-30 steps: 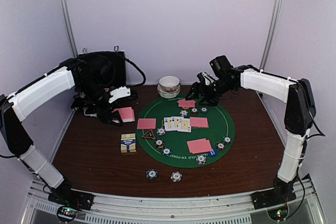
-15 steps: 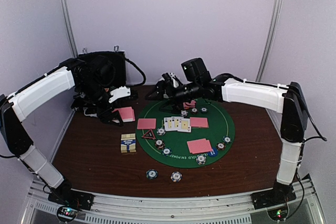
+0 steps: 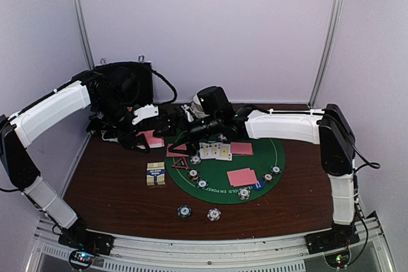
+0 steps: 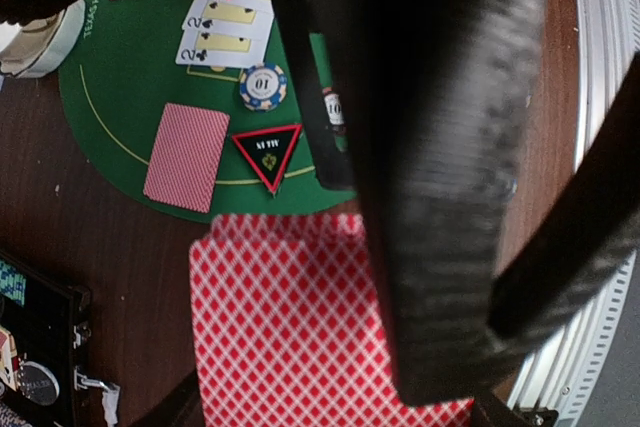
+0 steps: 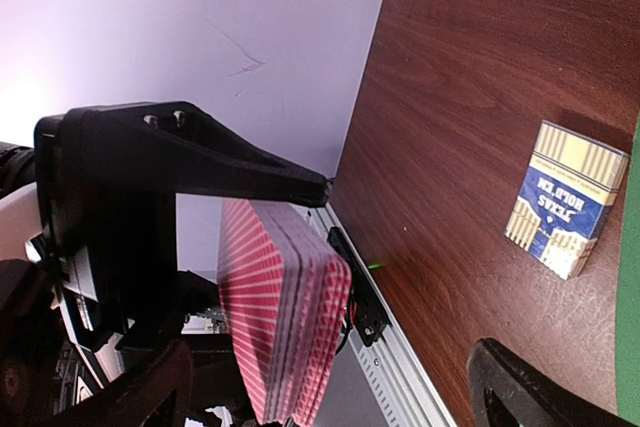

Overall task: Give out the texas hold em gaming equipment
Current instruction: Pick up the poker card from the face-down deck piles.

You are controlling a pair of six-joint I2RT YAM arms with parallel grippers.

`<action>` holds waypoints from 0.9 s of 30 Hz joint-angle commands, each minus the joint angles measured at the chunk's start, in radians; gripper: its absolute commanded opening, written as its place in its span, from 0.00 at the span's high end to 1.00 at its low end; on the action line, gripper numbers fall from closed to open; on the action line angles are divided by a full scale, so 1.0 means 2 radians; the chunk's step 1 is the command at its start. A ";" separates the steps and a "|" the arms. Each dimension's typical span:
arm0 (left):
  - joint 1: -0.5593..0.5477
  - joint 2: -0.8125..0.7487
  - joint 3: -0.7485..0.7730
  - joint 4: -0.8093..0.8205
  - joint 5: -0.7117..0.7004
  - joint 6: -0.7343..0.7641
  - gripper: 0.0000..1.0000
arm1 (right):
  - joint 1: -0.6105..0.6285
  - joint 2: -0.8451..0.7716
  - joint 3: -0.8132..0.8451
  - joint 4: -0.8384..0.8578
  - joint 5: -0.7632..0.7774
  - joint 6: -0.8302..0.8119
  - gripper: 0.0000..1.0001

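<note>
the deck of pink-backed cards (image 4: 290,337) is held above the far left part of the table, clamped between the jaws of the left gripper (image 3: 143,137). the right gripper (image 3: 171,123) is stretched across to the left, near the deck, with its jaws spread wide and nothing gripped. the triangle marker (image 4: 268,152) is seen on the green mat (image 4: 110,117), just beside a face-down card (image 4: 187,155).

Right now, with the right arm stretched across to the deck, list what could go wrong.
1. The open right jaws face the edge of the card deck pinched in the left jaws; they could take several cards or knock the stack loose.
2. The right arm reaches across the green mat; a dip may sweep the face-up cards and chips.
</note>
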 commanded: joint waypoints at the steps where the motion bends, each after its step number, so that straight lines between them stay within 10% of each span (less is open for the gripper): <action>1: 0.003 -0.015 0.012 0.014 0.018 -0.003 1.00 | 0.008 0.023 0.035 0.037 -0.012 0.019 0.01; 27: 0.003 -0.020 0.010 0.014 0.018 -0.004 1.00 | 0.015 0.112 0.086 0.144 -0.031 0.126 0.18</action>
